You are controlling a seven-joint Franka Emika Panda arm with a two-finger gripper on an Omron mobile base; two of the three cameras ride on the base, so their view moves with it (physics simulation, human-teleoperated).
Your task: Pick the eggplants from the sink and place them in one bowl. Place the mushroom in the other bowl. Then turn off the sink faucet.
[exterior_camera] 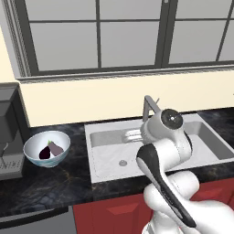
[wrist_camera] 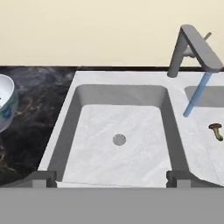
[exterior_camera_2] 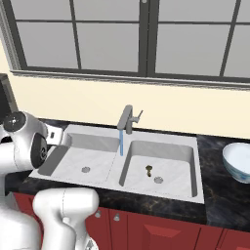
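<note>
Both eggplants lie in the white bowl (exterior_camera: 46, 148) on the counter left of the sink (exterior_camera: 105, 137), the dark one (exterior_camera: 45, 153) beside the paler one (exterior_camera: 56, 147). The mushroom (exterior_camera_2: 149, 170) sits in the right basin near its drain, and it is at the right edge of the hand view (wrist_camera: 215, 131). The other bowl (exterior_camera_2: 238, 163) stands empty to the right of the sink. Water (exterior_camera_2: 120, 142) runs from the faucet (exterior_camera_2: 128, 119). My gripper (wrist_camera: 111, 180) is open and empty, hovering over the left basin, whose drain (wrist_camera: 119, 139) lies below it.
A dark coffee machine (exterior_camera: 9, 137) stands at the counter's far left, left of the eggplant bowl. The black stone counter (exterior_camera_2: 215, 205) surrounds the sink, with red cabinets below. My own arm (exterior_camera: 167, 137) covers the sink's middle in the left base view.
</note>
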